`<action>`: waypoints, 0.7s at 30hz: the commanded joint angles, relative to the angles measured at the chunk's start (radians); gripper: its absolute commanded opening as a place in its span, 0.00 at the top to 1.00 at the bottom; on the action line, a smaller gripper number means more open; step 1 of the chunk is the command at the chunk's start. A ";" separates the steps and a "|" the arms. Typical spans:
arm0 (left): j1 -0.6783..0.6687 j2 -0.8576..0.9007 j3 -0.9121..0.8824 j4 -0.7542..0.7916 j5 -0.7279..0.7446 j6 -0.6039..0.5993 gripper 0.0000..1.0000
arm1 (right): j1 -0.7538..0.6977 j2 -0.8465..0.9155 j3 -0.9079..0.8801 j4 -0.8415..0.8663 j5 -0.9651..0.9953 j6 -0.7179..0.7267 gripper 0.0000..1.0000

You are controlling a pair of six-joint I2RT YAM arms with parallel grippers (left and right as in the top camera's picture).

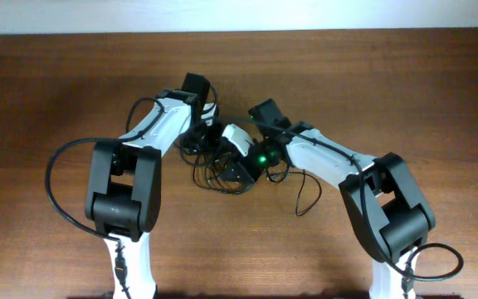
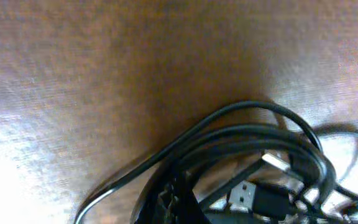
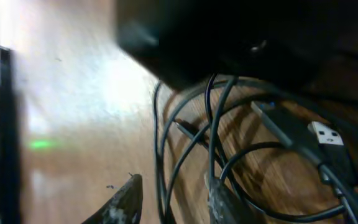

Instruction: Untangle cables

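The tangled thin black cords (image 2: 253, 137) lay directly ahead of both jaws, strands running lengthwise between the part-open right jaws, ungripped; the left jaws were closed, their hold indiscernible.

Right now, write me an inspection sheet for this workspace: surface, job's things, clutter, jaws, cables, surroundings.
Surface: brown wood-grain table.
Job's things: thin black cables in a tangle at the centre between the two arms, one loop trailing toward the right arm; a silvery USB plug shows in the right wrist view.
Clutter: nothing seen.
Jaws: left gripper jaws shut with cords bunched at them, a grip cannot be told; right gripper jaws apart, cords running between.
Cables: thicker arm cables loop out from both bases.
Surroundings: pale strip beyond the far edge.
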 commanded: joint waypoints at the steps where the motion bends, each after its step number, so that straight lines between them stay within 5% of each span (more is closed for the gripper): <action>1: 0.058 0.012 0.076 -0.027 0.169 0.039 0.94 | -0.057 0.020 -0.006 -0.004 -0.113 -0.008 0.65; 5: 0.080 0.015 0.092 -0.075 0.168 0.038 0.80 | -0.080 0.020 -0.007 -0.020 -0.112 -0.008 0.65; 21: 0.074 0.016 -0.056 0.031 0.093 0.038 0.79 | -0.018 0.023 -0.025 -0.026 0.056 -0.008 0.61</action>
